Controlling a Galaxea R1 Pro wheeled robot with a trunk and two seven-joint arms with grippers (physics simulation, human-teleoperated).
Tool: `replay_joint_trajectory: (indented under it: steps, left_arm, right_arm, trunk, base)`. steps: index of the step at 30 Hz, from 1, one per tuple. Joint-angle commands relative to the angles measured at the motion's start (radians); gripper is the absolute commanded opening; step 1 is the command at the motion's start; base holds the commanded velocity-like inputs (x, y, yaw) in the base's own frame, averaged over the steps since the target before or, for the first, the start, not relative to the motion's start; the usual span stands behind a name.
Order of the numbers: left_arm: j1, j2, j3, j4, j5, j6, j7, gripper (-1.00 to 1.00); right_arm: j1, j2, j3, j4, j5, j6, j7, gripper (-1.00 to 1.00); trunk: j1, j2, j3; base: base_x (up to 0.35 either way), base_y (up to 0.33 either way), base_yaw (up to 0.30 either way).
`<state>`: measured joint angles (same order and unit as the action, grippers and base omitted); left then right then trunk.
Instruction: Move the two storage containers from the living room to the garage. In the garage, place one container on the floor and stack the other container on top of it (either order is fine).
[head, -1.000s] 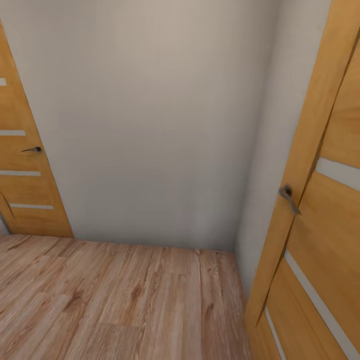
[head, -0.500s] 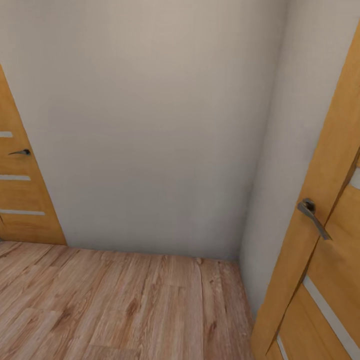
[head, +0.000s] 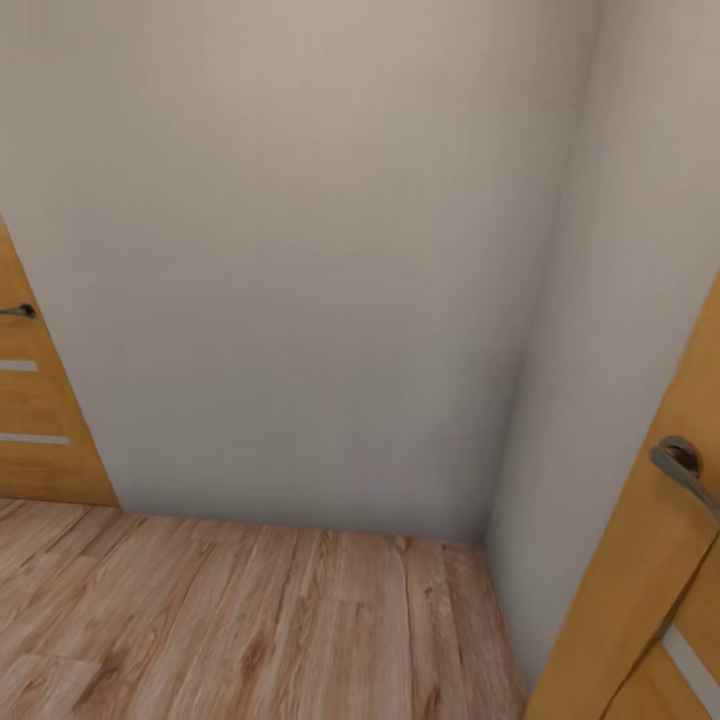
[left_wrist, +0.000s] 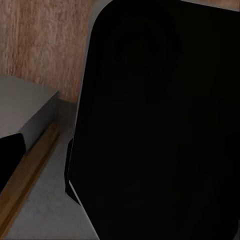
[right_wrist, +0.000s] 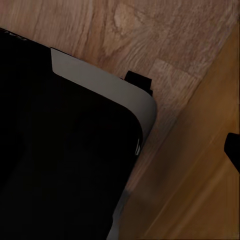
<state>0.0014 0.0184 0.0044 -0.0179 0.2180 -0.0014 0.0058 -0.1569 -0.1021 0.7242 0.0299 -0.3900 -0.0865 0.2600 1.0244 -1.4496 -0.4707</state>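
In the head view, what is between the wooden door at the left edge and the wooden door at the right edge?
In the head view, a plain pale wall and its corner lie between the left door and the right door, above light wood plank floor.

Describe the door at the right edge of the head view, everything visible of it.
The right-hand door is honey-coloured wood with a smooth veneer look. Only a slanting strip of it shows, cut off by the picture's right and bottom edges. A grey metal lever handle on a round base sits near its upper visible part, and a pale inset stripe crosses the panel lower down. It stands beside the pale side wall, its foot at the wood plank floor.
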Motion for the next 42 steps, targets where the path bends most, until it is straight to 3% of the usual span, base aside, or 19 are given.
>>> replay_joint_trajectory:
  steps: [1, 19, 42]
  left_arm:
    - [0.000, 0.000, 0.000, -0.001, 0.006, 0.000, 0.001, 1.00]
    - [0.000, 0.000, -0.001, -0.001, 0.006, 0.000, 0.001, 1.00]
    - [0.000, 0.000, 0.000, -0.001, 0.006, -0.002, 0.001, 1.00]
  right_arm:
    - [-0.001, 0.000, 0.009, 0.003, -0.010, -0.006, 0.006, 1.00]
    - [-0.001, 0.002, 0.015, 0.002, -0.009, -0.006, -0.002, 1.00]
    - [-0.001, 0.004, 0.016, 0.002, -0.009, -0.007, -0.002, 1.00]
  trunk:
    - [0.001, 0.000, -0.001]
    - [0.001, 0.000, -0.001]
    - [0.001, 0.000, -0.001]
  base:
    - [0.321, 0.000, 0.000]
    - [0.321, 0.000, 0.010]
    - [0.315, 0.000, 0.262]
